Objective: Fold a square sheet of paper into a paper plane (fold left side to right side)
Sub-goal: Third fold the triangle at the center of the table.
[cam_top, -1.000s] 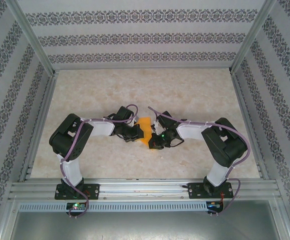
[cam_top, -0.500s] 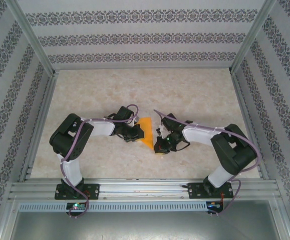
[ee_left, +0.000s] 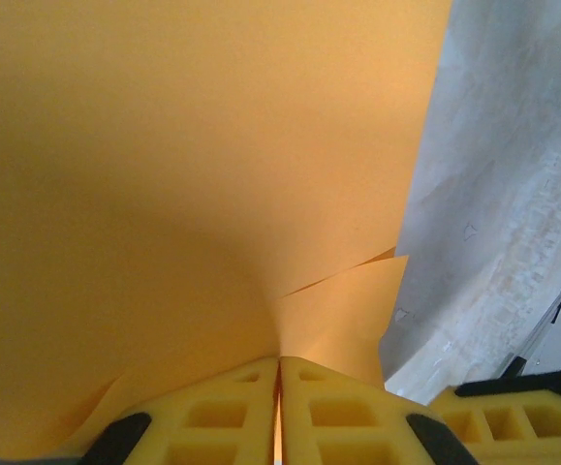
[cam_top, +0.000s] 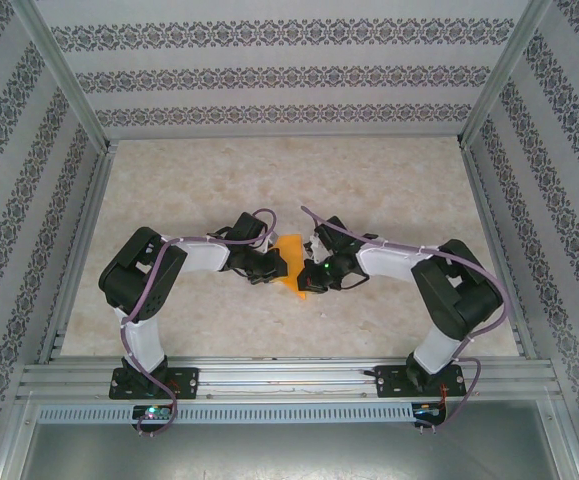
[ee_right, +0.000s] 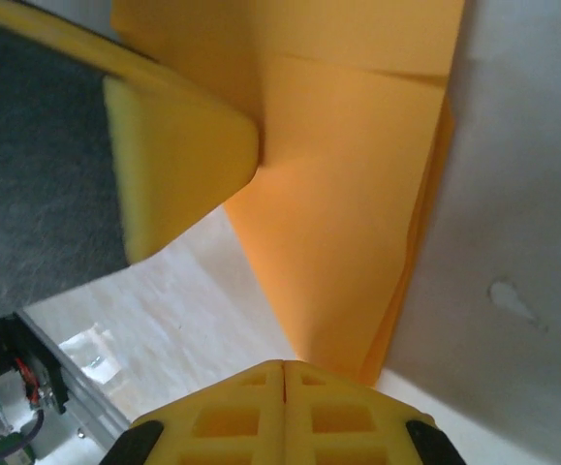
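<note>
Left jaws are pressed together on an edge of the square sheet of paper [cam_top: 289, 262], which runs straight into their seam in the left wrist view. Right jaws are also shut tight. The sheet's folded, pointed end reaches their tips, though whether it is caught there cannot be told. The orange sheet, layered by folds, sits between both wrists at the middle of the surface [cam_top: 269, 170], toward its near edge. This looks like mid-fold: next, the left side likely needs carrying across onto the right, edges aligned, then a firm crease.
</note>
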Tool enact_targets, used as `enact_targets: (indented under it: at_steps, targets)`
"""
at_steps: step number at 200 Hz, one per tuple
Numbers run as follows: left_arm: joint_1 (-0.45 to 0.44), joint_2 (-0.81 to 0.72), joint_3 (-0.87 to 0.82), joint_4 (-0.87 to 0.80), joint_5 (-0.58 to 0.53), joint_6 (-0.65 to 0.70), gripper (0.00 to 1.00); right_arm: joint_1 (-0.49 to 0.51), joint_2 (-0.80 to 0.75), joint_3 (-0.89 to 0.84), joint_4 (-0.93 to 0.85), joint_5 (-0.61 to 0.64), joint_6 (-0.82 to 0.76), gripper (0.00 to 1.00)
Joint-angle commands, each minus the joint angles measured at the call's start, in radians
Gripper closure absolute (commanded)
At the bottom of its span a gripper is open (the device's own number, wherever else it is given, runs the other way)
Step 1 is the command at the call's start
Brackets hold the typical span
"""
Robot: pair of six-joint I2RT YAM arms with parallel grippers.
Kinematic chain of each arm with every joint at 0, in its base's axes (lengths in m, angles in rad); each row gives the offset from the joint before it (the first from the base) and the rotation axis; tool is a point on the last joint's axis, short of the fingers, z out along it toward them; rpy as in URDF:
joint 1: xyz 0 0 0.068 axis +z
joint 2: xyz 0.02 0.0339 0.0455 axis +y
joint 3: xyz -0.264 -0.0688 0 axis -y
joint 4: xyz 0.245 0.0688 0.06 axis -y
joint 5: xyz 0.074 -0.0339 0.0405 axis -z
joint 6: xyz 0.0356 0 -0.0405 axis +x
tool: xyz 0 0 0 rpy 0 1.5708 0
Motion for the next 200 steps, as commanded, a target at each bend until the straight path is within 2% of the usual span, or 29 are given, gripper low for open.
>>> enact_targets:
  at_steps: [1,81,133,160,200]
  targets:
    - [-0.003,0.046,-0.009,-0.098,-0.072,0.003,0.89,0.011,0.029,0.026,-0.002,0.040,0.002,1.00]
    - [-0.003,0.002,0.003,-0.075,-0.060,0.007,0.85,0.021,0.077,0.022,-0.103,0.154,-0.030,1.00]
    - [-0.003,-0.090,-0.033,-0.064,-0.065,0.032,0.82,0.040,0.099,0.029,-0.175,0.247,-0.035,1.00]
    - [-0.006,-0.134,-0.101,0.036,-0.016,0.010,0.86,0.042,0.102,0.026,-0.190,0.279,-0.033,1.00]
    - [-0.026,-0.110,-0.160,0.220,0.034,-0.053,0.87,0.048,0.111,0.028,-0.211,0.324,-0.030,1.00]
